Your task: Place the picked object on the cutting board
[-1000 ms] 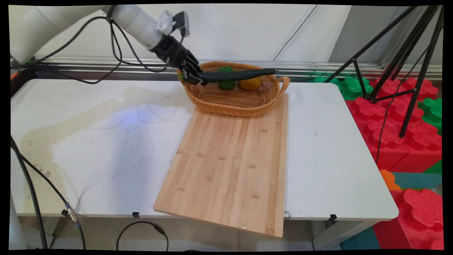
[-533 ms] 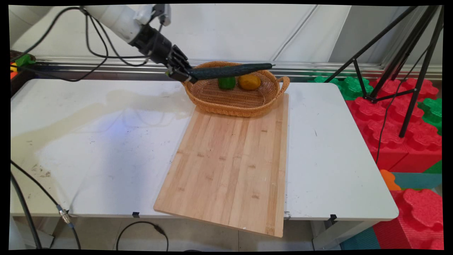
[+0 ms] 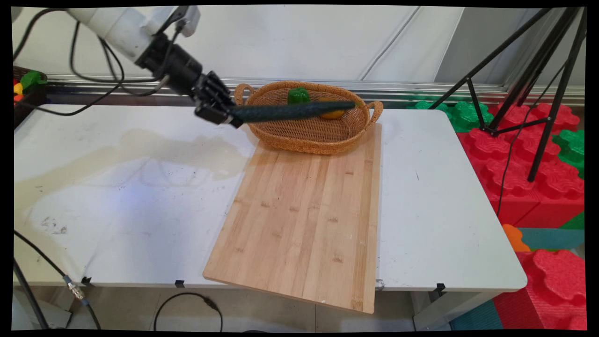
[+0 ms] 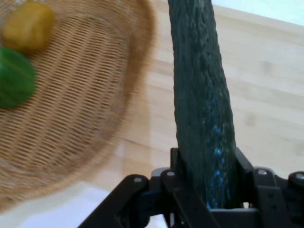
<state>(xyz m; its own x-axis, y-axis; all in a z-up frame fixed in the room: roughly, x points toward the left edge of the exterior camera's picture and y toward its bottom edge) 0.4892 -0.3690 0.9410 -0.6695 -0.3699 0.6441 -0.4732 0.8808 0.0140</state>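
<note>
Main view shows the hand [image 3: 223, 116] clamped on one end of a long dark-green cucumber [image 3: 290, 111], holding it nearly level in the air, so the free length sticks out to the right over the wicker basket [image 3: 306, 135]. The grip at the very end leaves the rest of the cucumber unsupported, with its far tip just above the basket's right side, in front of a yellow-orange fruit [image 3: 333, 114]. A green pepper [image 3: 298, 95] lies at the basket's back. The basket stands at the far edge of the bench [image 3: 117, 196], resting on the far end of a wooden cutting board [image 3: 304, 220] that runs to the near edge and overhangs it slightly.

From the hand view, the cucumber [image 4: 202, 109] rises from between the fingers [image 4: 244, 164], which press its sides, with the board beneath it and the basket rim [image 4: 135, 95] off to one side.
</note>
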